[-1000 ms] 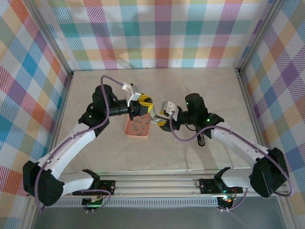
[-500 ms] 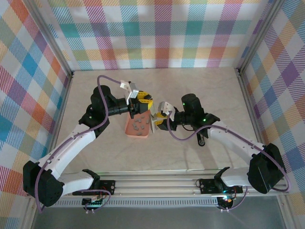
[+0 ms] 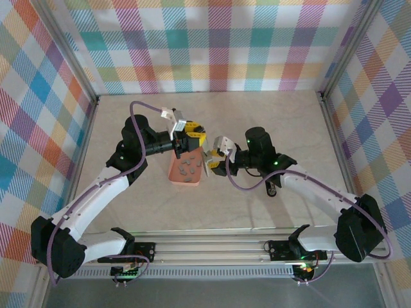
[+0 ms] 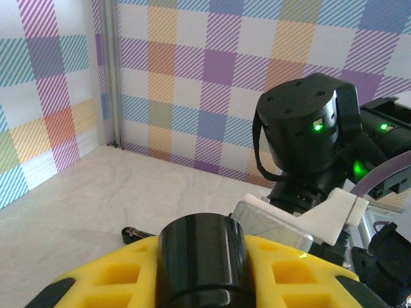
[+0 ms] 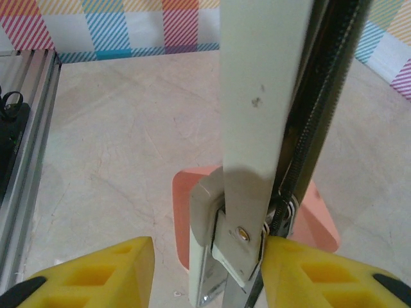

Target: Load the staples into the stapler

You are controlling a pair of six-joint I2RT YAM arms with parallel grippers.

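Tabletop of pale, marble-patterned laminate (image 3: 257, 122) carries a shallow salmon-pink rectangular tray (image 3: 173, 176). Over the tray's right edge, a cream plastic stapler with a black metal rail (image 5: 250, 128) stands swung open between the yellow fingers of the right gripper (image 5: 209, 269). Its jaws are apart: one pad touches the rail side, the other shows a gap. The left gripper (image 3: 191, 137) hovers at the tray's far edge, and it is closed on an object. Short grey metal staple strips (image 3: 186, 170) lie loose in the tray. The stapler is probably rigid but loose at the hinge, so a grip near its pivot suits it. The strips look light, slick and brittle, and want a gentle pinch across their long sides.
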